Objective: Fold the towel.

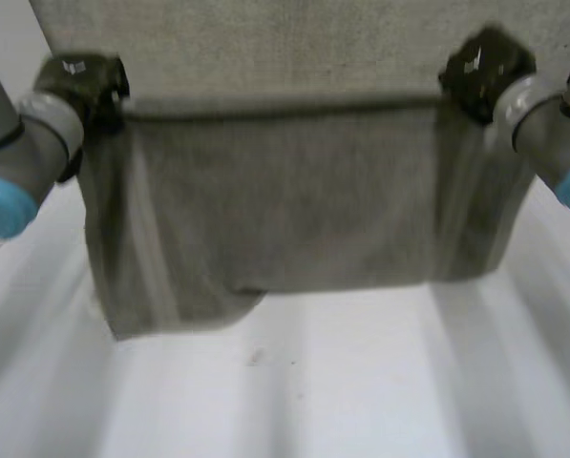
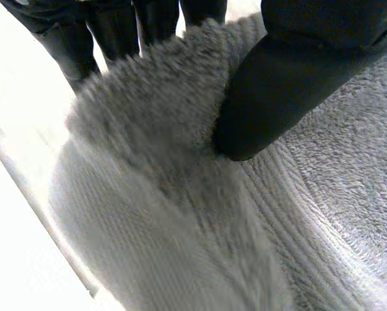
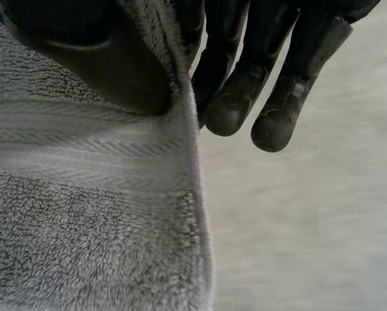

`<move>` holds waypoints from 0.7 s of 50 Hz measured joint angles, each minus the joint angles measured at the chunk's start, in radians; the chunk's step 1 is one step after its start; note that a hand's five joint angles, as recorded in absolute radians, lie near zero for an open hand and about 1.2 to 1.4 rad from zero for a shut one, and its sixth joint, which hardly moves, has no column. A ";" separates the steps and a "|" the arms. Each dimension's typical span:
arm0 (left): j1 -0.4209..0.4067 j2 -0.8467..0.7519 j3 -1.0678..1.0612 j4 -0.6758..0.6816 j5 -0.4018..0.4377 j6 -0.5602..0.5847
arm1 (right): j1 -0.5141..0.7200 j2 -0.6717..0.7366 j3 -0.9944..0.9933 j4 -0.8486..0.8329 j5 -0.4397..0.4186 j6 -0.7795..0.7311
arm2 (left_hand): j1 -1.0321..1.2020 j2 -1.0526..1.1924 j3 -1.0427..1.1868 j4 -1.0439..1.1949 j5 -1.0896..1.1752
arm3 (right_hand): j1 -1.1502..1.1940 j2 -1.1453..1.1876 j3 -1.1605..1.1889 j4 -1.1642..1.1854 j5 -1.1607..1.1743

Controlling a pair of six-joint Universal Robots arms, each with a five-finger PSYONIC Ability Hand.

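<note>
The left hand (image 1: 79, 81) and right hand (image 1: 485, 67) are pinching the fluffy grey terry towel (image 1: 285, 210), whose hem, lying barely inside the right fingers (image 3: 229, 110), is likely risking slipping free.

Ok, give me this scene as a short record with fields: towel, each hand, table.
towel: grey terry-cloth towel, held at both sides, lower edge hanging over the table
left hand: black, thumb and fingers pinching one side of the towel
right hand: black, pinching the opposite side edge
table: white table, beneath the towel
</note>
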 measured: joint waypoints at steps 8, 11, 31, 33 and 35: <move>0.003 0.006 0.242 0.021 -0.042 -0.137 | 0.012 -0.038 -0.104 -0.204 -0.001 0.074 | 0.001 0.000 0.000 0.000 0.000 | 0.000 0.000 0.000 0.000 0.004; 0.005 0.023 0.261 0.023 -0.043 -0.184 | 0.015 -0.067 -0.095 -0.222 -0.011 0.114 | 0.003 0.000 0.000 0.000 0.002 | 0.000 0.000 0.000 0.000 0.004; 0.055 0.023 -0.476 0.145 -0.028 -0.211 | 0.016 -0.048 0.509 -0.118 -0.151 0.173 | 0.005 0.000 0.000 0.000 0.005 | 0.000 0.000 0.000 0.000 0.004; 0.056 0.019 -0.529 0.174 -0.029 -0.207 | 0.014 -0.025 0.555 -0.141 -0.170 0.176 | 0.005 0.000 0.000 0.000 0.005 | 0.000 0.000 0.000 0.000 0.004; 0.057 0.013 -0.593 0.213 -0.029 -0.199 | 0.012 0.014 0.607 -0.175 -0.188 0.186 | 0.005 0.000 0.000 0.000 0.005 | -0.001 -0.001 0.000 -0.001 0.002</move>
